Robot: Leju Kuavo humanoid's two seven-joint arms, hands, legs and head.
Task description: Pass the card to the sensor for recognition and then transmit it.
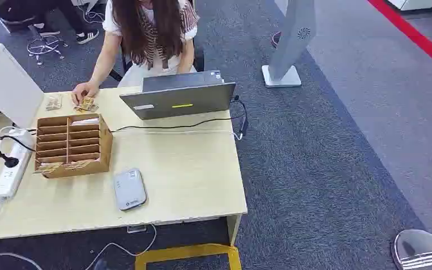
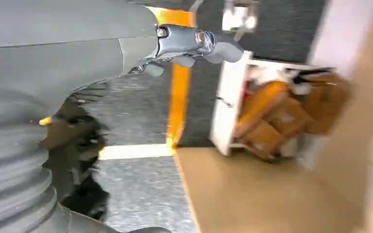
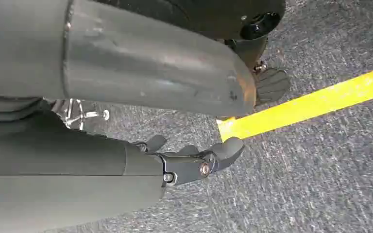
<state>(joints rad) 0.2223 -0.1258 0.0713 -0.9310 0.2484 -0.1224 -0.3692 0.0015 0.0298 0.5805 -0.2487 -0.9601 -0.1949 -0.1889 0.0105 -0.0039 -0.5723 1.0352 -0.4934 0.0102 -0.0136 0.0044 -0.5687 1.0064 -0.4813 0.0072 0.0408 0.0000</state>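
both robot hands empty: left robot hand [image 2: 194, 46] fingers apart above floor; right robot hand [image 3: 194, 160] likewise, touching nothing.

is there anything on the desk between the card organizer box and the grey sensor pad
Nothing visible does. The cardboard organizer box holding the cards sits just beside the grey sensor pad, with only bare tabletop between them. The laptop and its cable lie farther back, out of that path.

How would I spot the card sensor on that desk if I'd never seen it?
Find the pale wooden desk. Near its front edge, right of the brown slotted card box, lies the sensor: a flat grey pad with rounded corners, much smaller than the grey laptop behind it.
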